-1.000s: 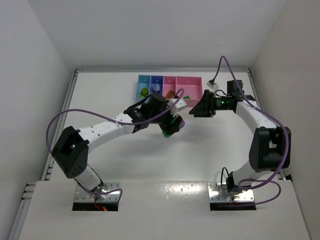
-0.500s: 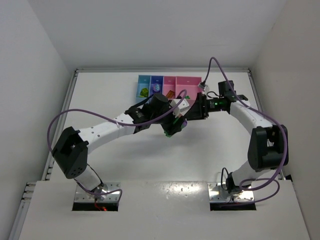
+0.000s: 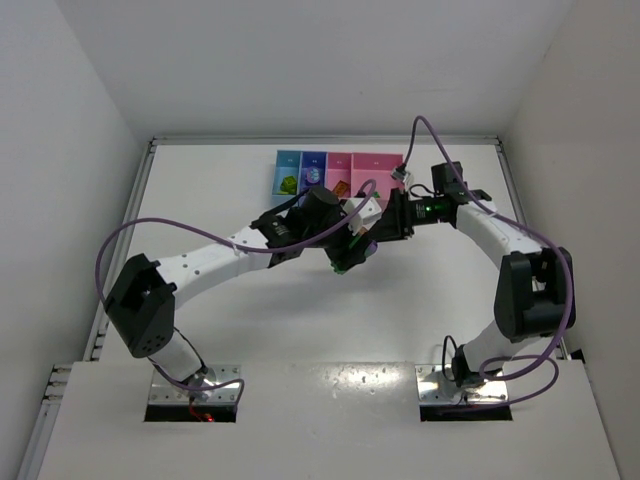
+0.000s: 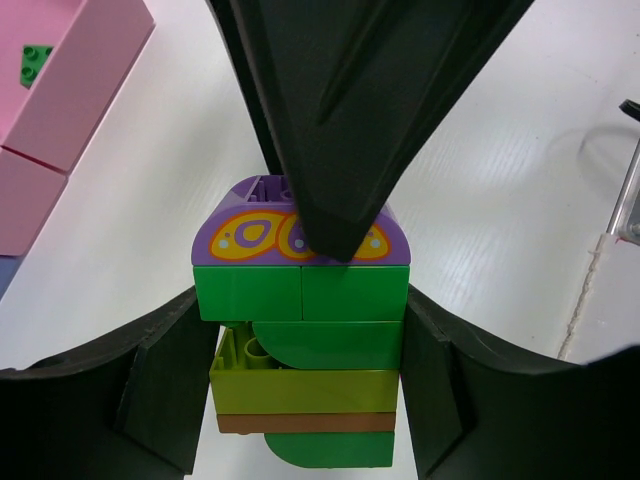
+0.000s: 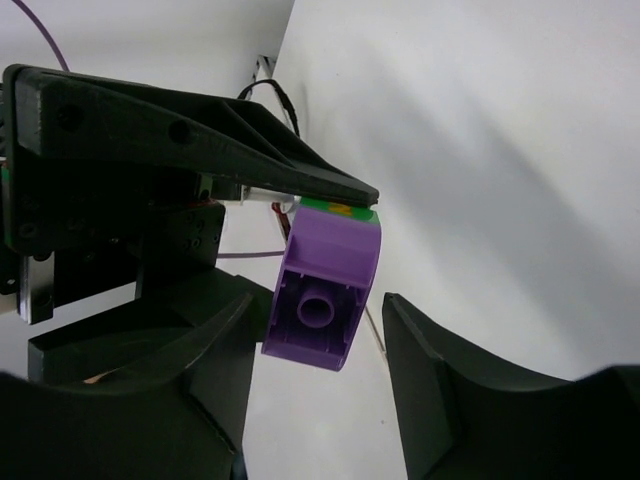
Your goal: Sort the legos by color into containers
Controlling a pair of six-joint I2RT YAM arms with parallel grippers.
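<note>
The left gripper (image 4: 300, 310) and right gripper (image 5: 320, 305) were black. The lego clump (image 4: 305, 390) was banded: a purple brick (image 4: 255, 190) patterned with orange-and-yellow ovals, then green, lime, a thin brown strip and green again. The containers (image 3: 380, 160) ran light blue, blue, pink, pink. A green lego (image 4: 37, 62) showed against pink. The cables (image 3: 99, 262) were purple, the table (image 3: 430, 290) white.

lego clump (image 4: 300, 345): smooth glossy plastic | left pincer fingers (image 4: 150, 400): matt plastic | table (image 4: 500, 200): smooth, matt
</note>
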